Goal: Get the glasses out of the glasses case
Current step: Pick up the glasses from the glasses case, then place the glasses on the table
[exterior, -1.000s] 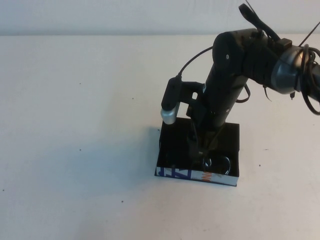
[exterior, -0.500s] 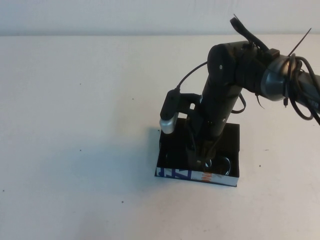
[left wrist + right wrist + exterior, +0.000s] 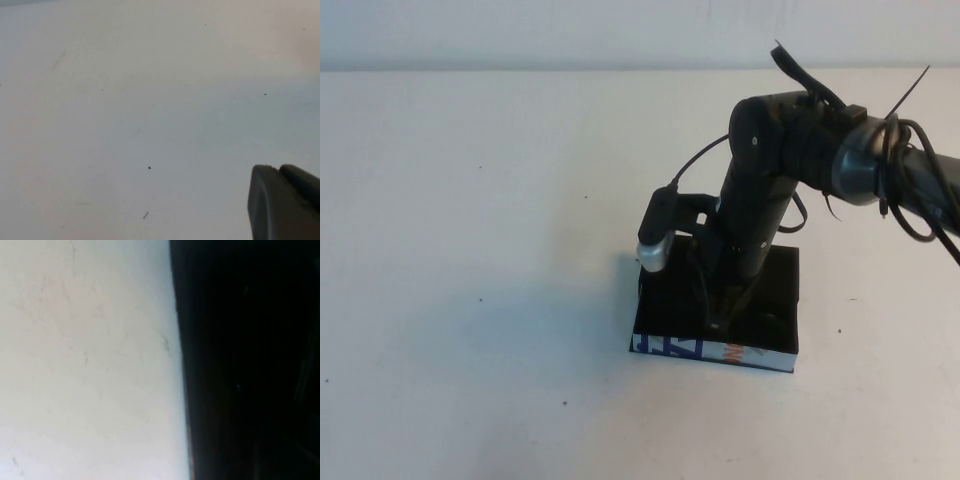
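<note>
The glasses case [image 3: 670, 347] is a shallow open black box with a white front edge printed in blue and orange, lying on the white table right of centre. My right gripper [image 3: 720, 316] is down inside the case, near its front middle. The glasses are hidden in the dark inside, under the gripper. The right wrist view shows only the case's black mass [image 3: 240, 340] beside bare table. My left gripper [image 3: 277, 169] shows only in the left wrist view, over bare table, its fingertips together and empty.
The white table [image 3: 470, 250] spreads wide to the left of and in front of the case. The right arm's body and its cables [image 3: 880, 170] hang above the case's far side. A pale wall runs along the table's far edge.
The right arm has sunk lower and shifted slightly left, taking its gripper deeper into the case. The lens rims seen earlier near the case's front right no longer show.
</note>
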Robot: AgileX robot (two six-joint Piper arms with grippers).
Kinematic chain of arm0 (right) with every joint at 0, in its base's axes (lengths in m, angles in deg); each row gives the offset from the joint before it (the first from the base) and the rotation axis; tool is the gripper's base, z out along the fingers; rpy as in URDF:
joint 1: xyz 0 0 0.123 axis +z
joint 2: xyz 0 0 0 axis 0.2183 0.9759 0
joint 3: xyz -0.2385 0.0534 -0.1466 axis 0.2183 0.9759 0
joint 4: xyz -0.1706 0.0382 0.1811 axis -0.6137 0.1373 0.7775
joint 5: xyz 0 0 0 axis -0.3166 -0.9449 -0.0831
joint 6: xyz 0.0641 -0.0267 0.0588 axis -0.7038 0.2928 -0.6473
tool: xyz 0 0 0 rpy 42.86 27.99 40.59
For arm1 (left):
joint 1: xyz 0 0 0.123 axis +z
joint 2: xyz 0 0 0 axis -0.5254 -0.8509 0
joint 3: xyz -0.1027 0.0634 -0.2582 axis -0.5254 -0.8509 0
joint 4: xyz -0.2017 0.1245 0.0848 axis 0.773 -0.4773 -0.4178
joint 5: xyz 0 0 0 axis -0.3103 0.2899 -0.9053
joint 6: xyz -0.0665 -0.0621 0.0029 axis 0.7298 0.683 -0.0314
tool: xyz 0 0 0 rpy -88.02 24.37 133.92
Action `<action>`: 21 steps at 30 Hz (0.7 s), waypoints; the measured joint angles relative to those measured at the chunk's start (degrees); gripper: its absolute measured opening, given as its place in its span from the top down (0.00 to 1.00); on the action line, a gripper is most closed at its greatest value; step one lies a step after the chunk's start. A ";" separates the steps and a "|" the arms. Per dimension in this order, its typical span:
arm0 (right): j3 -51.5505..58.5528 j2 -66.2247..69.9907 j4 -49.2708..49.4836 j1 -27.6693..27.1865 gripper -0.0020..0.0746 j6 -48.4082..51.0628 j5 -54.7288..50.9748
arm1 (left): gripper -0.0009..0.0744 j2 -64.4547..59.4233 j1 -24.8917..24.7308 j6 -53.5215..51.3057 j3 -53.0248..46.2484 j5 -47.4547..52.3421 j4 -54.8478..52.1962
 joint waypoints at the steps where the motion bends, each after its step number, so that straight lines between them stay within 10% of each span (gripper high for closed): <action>1: -0.66 -0.18 -0.14 0.00 0.92 -0.48 0.01 | 0.99 0.00 0.00 0.00 0.00 0.00 0.00; 14: -1.71 -15.30 -5.99 -1.22 0.93 -34.76 -0.60 | 0.99 0.00 0.00 0.00 0.00 0.00 0.00; 21: 14.13 -30.19 -2.35 -11.52 0.93 -45.82 -0.83 | 0.99 0.00 0.00 0.00 0.00 0.00 0.00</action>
